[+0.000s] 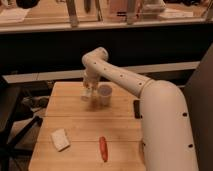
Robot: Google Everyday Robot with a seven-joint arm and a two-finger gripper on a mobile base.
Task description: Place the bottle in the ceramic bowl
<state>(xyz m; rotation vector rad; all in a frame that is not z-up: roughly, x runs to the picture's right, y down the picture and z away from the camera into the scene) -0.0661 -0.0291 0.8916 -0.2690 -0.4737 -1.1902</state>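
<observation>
A white ceramic bowl (105, 94) stands at the back middle of the wooden table (75, 117). My white arm reaches in from the right, and my gripper (88, 93) points down just left of the bowl, close to its rim. A small pale object, apparently the bottle (87, 96), is at the gripper's tip, just above the table top. I cannot tell whether it is held or standing on the wood.
An orange carrot-like object (103, 148) lies near the front middle of the table. A white sponge-like block (60, 139) lies at the front left. A dark flat object (136, 108) sits by the right edge. A dark chair (12, 120) stands left of the table.
</observation>
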